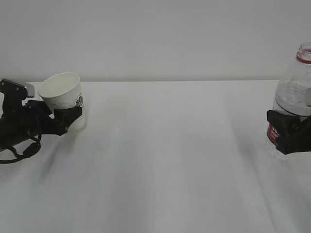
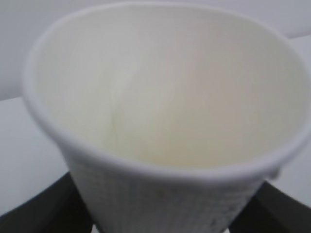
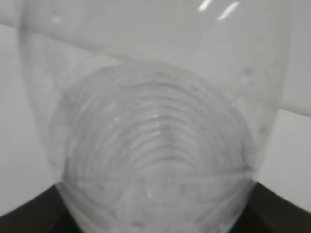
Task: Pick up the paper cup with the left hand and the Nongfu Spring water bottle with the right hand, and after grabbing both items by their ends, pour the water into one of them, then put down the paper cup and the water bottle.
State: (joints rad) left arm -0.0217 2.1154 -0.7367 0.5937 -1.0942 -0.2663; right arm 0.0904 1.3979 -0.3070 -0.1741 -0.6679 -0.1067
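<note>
At the far left of the exterior view the white paper cup is tipped, its mouth facing up and to the left. My left gripper is shut on its lower part, with a black finger on each side. From the left wrist the cup fills the view and its inside looks empty; the left gripper shows only as dark fingers at the bottom corners. The Nongfu Spring water bottle stands upright at the right edge, uncapped, with my right gripper shut around its red label. The ribbed bottle sits between the right gripper's fingers. I cannot make out the water.
The white table stretches between the two arms with nothing standing on it. A plain light wall runs behind its far edge. The bottle is partly cut off by the right edge of the exterior view.
</note>
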